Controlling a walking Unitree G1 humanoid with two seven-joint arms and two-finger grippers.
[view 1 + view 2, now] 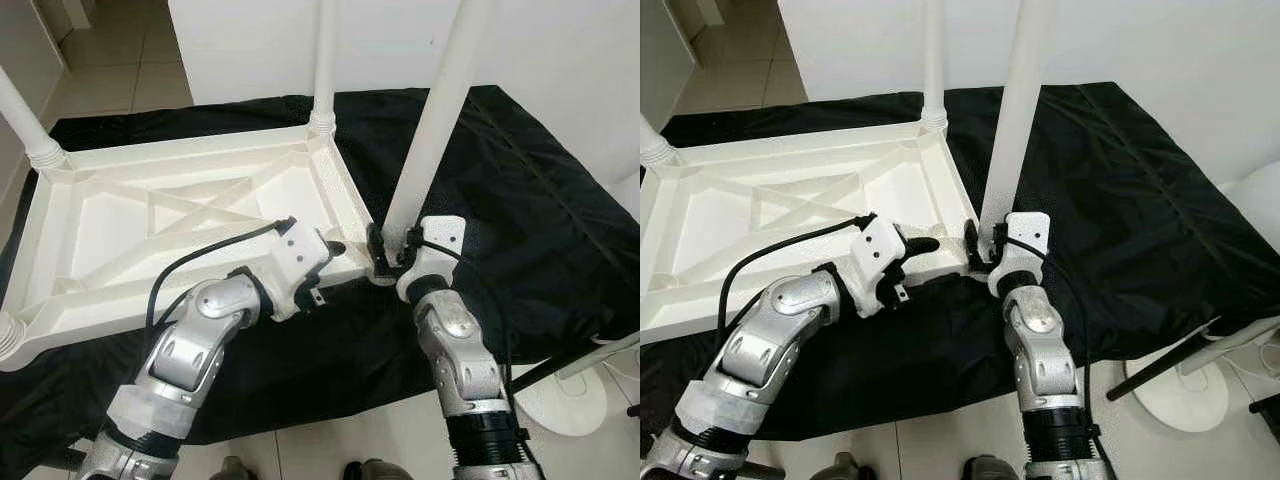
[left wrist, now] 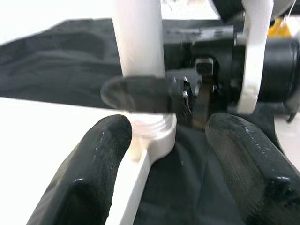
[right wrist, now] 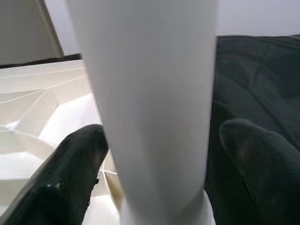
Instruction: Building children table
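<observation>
A white children's table [image 1: 180,215] lies upside down on a black cloth. Its near-right leg [image 1: 430,130] stands upright in the corner socket [image 2: 152,129]. My right gripper [image 1: 393,246] straddles the base of this leg. It is open: one finger touches the leg [image 3: 150,93] and the other finger [image 3: 255,159] stands apart from it. My left gripper [image 1: 335,255] is open at the same corner, its two fingers either side of the socket and table rim. Other legs stand at the far-right corner [image 1: 324,60] and the far-left corner [image 1: 25,125].
The black cloth [image 1: 520,200] spreads well past the table to the right. A white wall rises behind. On the tiled floor at the right stands a round white base [image 1: 560,400] with a dark rod. A leg stub [image 1: 8,335] shows at the near-left corner.
</observation>
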